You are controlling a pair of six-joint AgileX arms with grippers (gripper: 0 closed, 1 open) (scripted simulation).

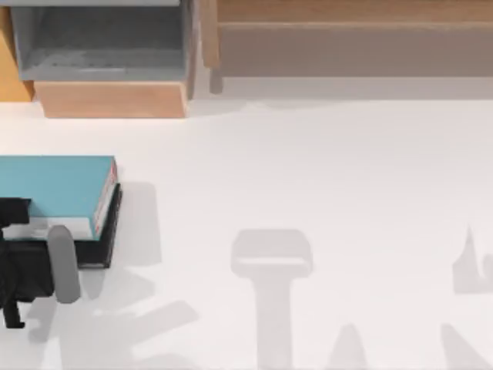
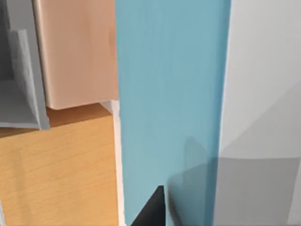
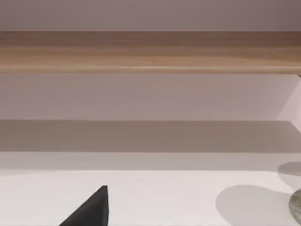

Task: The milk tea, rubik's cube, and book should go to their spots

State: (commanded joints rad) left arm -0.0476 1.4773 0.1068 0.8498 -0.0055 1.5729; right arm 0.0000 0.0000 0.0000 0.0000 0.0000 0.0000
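The book (image 1: 54,189), teal cover up, lies at the far left of the white table (image 1: 323,177), stacked squarely on a thinner black book (image 1: 108,239) whose edge shows along its right side and front. The left gripper (image 1: 15,266) sits at the near left corner of that stack — dark body over the book's white edge, a grey cylindrical part (image 1: 63,262) beside it. My reading: the arm is placed here to take the book off the stack, most likely for the grey open box (image 1: 100,46) or the wooden shelf (image 1: 347,38) at the back. In the left wrist view the teal cover (image 2: 169,103) runs lengthwise past the camera with one dark fingertip (image 2: 150,212) at its edge; whether the pincer is clamped on the book or merely next to it I cannot tell. The right wrist view faces the wooden shelf rail (image 3: 150,49) — one dark finger corner (image 3: 91,209) visible, so its state cannot be told either. A rounded greyish object (image 3: 296,207) is cut off at that view's edge; unidentifiable.
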